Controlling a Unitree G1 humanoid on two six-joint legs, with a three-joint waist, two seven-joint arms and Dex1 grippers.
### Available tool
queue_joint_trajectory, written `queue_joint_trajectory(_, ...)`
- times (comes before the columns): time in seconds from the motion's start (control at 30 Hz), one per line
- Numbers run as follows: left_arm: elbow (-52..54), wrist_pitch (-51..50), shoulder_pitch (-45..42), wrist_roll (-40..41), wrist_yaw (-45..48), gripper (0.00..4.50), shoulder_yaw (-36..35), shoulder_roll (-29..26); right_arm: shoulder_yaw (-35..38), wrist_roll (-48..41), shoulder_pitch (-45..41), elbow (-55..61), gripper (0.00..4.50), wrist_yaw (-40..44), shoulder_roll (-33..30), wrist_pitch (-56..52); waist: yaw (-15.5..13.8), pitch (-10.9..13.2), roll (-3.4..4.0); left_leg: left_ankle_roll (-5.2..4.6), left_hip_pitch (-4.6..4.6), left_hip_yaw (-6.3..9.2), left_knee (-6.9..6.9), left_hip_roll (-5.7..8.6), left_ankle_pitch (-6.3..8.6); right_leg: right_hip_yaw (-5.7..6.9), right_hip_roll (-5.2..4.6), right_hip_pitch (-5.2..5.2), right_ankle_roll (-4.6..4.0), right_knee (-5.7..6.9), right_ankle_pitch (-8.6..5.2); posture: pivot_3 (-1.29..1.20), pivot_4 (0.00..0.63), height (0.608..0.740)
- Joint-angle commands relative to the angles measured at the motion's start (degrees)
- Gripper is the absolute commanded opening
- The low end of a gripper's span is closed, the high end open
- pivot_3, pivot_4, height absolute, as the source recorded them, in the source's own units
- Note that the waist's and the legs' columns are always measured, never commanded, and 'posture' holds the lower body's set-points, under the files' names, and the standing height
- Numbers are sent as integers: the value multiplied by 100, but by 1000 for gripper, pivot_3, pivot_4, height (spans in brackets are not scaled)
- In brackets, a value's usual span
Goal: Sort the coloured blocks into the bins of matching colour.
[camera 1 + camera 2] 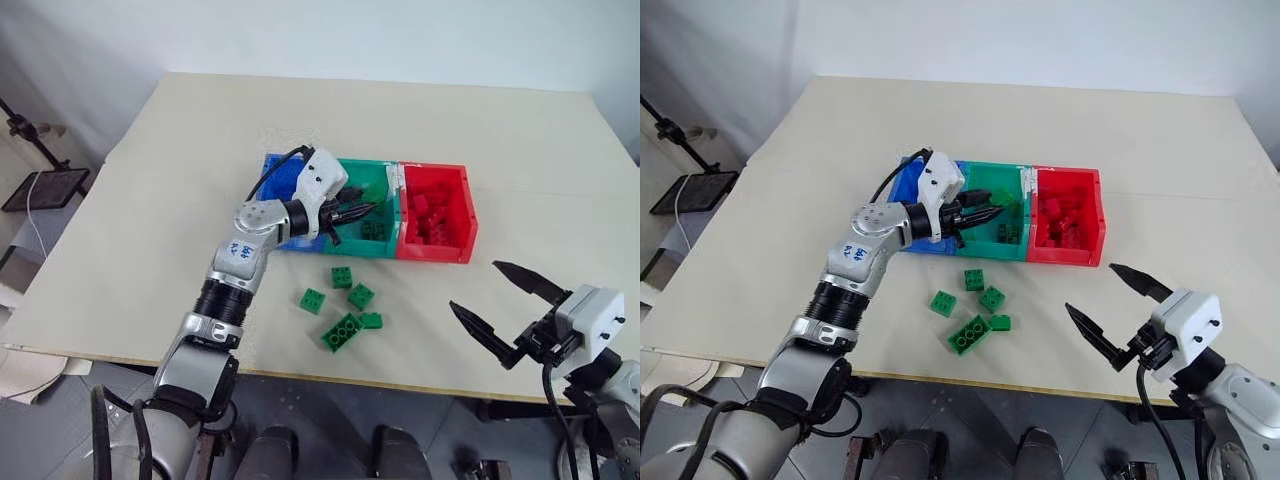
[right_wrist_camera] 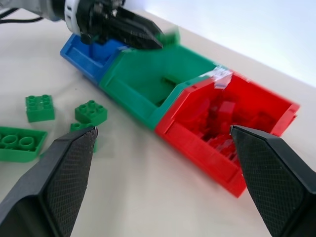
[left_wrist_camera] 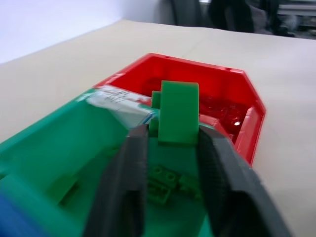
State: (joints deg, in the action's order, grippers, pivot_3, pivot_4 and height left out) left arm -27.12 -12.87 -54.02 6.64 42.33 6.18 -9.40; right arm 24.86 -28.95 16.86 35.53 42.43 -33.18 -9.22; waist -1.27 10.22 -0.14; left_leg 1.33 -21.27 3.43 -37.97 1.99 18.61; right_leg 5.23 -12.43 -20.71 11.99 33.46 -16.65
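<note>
Three joined bins stand mid-table: blue (image 1: 272, 172), green (image 1: 368, 172) and red (image 1: 437, 249). My left gripper (image 1: 992, 213) reaches level over the green bin. Its jaws are slightly apart, and a green block (image 3: 178, 113) is held between the tips. A few green blocks (image 3: 163, 180) lie on that bin's floor. Several more green blocks lie on the table in front of the bins, among them a square one (image 1: 342, 277) and a longer one (image 1: 341, 332). My right gripper (image 1: 476, 287) hovers wide open near the table's front right, holding nothing.
Red bricks (image 1: 430, 215) fill the red bin. A strip of white tape (image 3: 118, 96) marks the wall between the green and red bins. The table's front edge (image 1: 400, 385) runs just below the loose blocks. A black stand with a tray (image 1: 45, 185) is off the table's left side.
</note>
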Motion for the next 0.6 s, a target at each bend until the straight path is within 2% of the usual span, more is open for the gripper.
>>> queue_joint_trajectory(0.03,11,180,-141,24,82,2905,-122,-223,-39,-2,-59,26,4500,-12,-54,51,14,0,0,0,0,0,1,0,0,0,0,-2,0,2,0,0,150,740)
queue_joint_trajectory(0.2,552,398,392,248,789,4468,-181,-850,-168,23,-195,-77,4500,80,-88,83,25,-1,2,0,3,-1,1,-1,0,-1,0,-2,0,7,0,0,150,740)
queue_joint_trajectory(0.4,1293,808,1577,833,2069,4468,-718,-2186,-408,28,-382,-247,4500,526,-381,123,97,-1,2,1,4,1,2,-3,0,-1,0,-4,-1,12,0,0,150,740)
queue_joint_trajectory(0.5,1432,711,1959,1123,2268,4468,-1015,-2579,-498,39,-417,-326,4500,731,-519,164,104,-1,1,1,6,2,3,-6,1,-1,2,-4,-1,13,0,0,150,740)
queue_joint_trajectory(0.6,1312,619,2541,1270,2325,4468,-1602,-3200,-713,119,-578,-519,4500,1039,-698,236,112,-1,1,1,6,5,-2,-4,1,0,0,2,-1,12,0,0,150,740)
